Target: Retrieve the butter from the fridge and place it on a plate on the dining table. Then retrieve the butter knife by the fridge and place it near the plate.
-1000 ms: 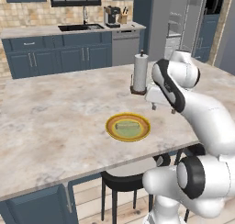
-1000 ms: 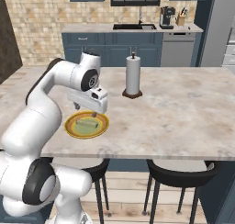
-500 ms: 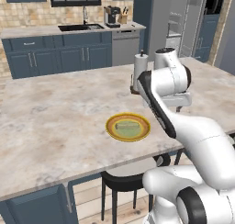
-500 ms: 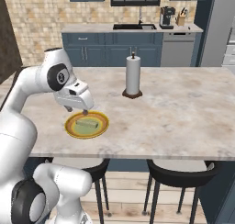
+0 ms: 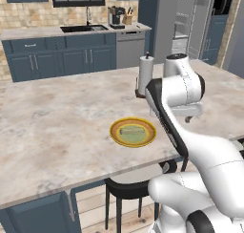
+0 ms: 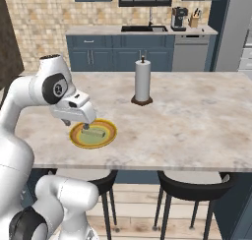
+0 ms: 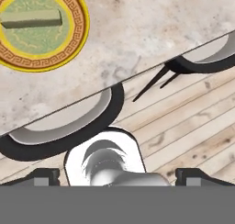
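Observation:
The butter [image 5: 132, 131] lies as a pale stick in the middle of the plate [image 5: 148, 137], which has an orange rim and sits on the dining table [image 5: 57, 112] near its front edge. The hand view has the butter [image 7: 31, 19] and plate [image 7: 75, 44] at upper left. My gripper [image 7: 119, 175] is open and empty, its tips spread wide. It hovers over the table's near edge beside the plate [image 6: 109, 135], clear of it. The grey fridge [image 5: 167, 17] stands at the back right. The butter knife is out of view.
A paper towel roll [image 5: 145, 74] stands upright behind the plate. Black round stools [image 7: 59, 126] are tucked under the table's front edge above a wooden floor. On the far counter are a coffee machine [image 5: 115, 17], a knife block [image 5: 127, 18] and a sink.
My arm has swung from beside the paper towel roll, above the plate, back toward the table's near edge. The gripper stays open and empty. The butter rests unmoved on the plate.

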Robot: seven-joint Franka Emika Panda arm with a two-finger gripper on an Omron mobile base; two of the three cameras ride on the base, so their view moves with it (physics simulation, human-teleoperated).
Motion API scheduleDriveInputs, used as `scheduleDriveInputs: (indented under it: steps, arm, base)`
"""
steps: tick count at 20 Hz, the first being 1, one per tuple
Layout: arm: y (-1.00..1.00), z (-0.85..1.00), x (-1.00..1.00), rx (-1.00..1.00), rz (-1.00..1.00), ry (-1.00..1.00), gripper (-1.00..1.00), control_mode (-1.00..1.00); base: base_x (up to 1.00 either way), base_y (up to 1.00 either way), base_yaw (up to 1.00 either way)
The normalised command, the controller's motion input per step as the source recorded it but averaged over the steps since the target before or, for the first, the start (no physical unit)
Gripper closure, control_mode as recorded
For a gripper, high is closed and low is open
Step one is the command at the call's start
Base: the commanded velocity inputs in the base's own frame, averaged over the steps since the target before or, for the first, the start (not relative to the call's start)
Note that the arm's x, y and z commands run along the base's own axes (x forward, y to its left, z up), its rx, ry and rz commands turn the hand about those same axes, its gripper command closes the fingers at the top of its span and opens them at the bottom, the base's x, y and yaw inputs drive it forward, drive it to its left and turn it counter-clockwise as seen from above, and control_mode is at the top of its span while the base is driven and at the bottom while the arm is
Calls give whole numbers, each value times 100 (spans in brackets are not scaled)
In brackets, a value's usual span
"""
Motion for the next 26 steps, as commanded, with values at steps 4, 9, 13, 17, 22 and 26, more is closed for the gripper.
scheduleDriveInputs:
  steps: [4, 9, 13, 17, 22, 26]
  arm:
    - [35, 0, -36, 0, 25, 8, -100, -100]
    - [16, -1, -21, 1, 25, 5, -100, -100]
    - [-5, -25, -5, 11, 11, 0, -100, -100]
    - [0, -6, 0, 2, 0, 0, -100, -100]
    - [0, 0, 0, 0, 0, 0, -100, -100]
    - [-1, 0, -1, 0, 0, 0, -100, -100]
  base:
    - [0, 0, 0]
    - [0, 0, 0]
    - [0, 0, 0]
    - [0, 0, 0]
    - [0, 0, 0]
    - [0, 0, 0]
